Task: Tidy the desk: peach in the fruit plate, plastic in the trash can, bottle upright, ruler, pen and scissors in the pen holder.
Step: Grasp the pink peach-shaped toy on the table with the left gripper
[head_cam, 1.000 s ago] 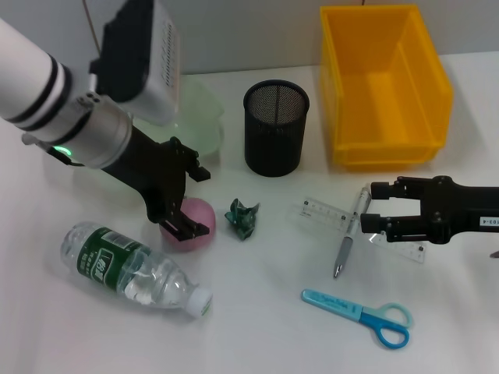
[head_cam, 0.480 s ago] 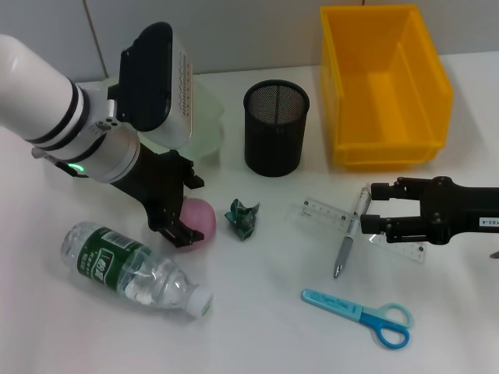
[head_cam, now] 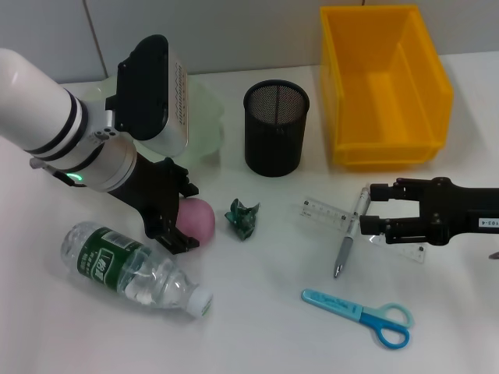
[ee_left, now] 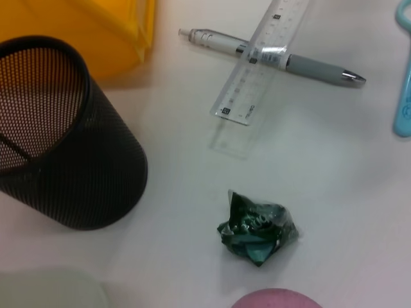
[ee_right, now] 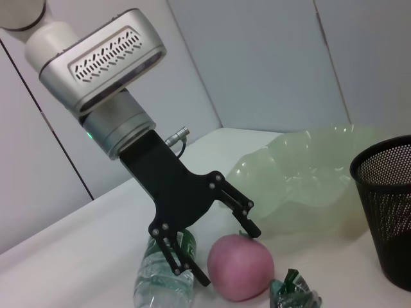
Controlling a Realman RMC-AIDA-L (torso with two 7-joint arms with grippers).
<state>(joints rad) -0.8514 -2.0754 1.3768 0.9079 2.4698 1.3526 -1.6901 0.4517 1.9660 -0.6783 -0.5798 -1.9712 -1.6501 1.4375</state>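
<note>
A pink peach (head_cam: 199, 219) (ee_right: 240, 267) lies on the white desk, and my left gripper (head_cam: 185, 216) (ee_right: 228, 256) is open, its black fingers straddling the peach's left side. Crumpled green plastic (head_cam: 242, 217) (ee_left: 257, 225) sits just right of the peach. Nearer the front, a water bottle (head_cam: 132, 266) lies on its side. My right gripper (head_cam: 371, 209) hovers open over the clear ruler (head_cam: 330, 212) and grey pen (head_cam: 345, 247), which cross each other. Blue scissors (head_cam: 362, 314) lie at the front right. The black mesh pen holder (head_cam: 275, 128) stands at the back centre.
A yellow bin (head_cam: 382, 86) stands at the back right. The pale green fruit plate (head_cam: 207, 117) (ee_right: 308, 179) sits behind my left arm, left of the pen holder. Bare desk shows between the plastic and the ruler.
My left wrist has swung round and the gripper has settled slightly left and lower beside the peach. The peach and the right arm have stayed in place.
</note>
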